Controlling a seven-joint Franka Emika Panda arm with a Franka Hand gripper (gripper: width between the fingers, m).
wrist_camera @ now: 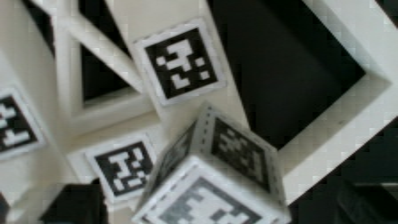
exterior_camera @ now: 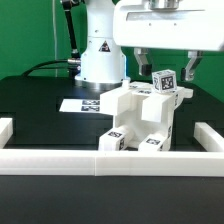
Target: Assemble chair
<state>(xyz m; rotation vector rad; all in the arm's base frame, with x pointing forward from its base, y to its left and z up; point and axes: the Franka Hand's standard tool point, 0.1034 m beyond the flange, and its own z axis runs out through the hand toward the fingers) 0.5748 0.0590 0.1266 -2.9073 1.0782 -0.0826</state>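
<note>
Robotics lab, shown by arm (exterior_camera: 100, 55) and marker board (exterior_camera: 84, 104).

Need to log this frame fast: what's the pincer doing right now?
Pincer: open, its fingers spread on either side of the tagged block atop the chair, gripping nothing.

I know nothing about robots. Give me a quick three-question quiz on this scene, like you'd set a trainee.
1. True or false: the gripper is clamped shut on the chair.
2. What colour is the table top? A) black B) red C) wood brown
3. Fill in: the flat marker board lies to the exterior view's ____ of the chair.

Key: 1 false, the fingers stand apart on either side of the chair's top tagged block; 2 A; 3 left.
</note>
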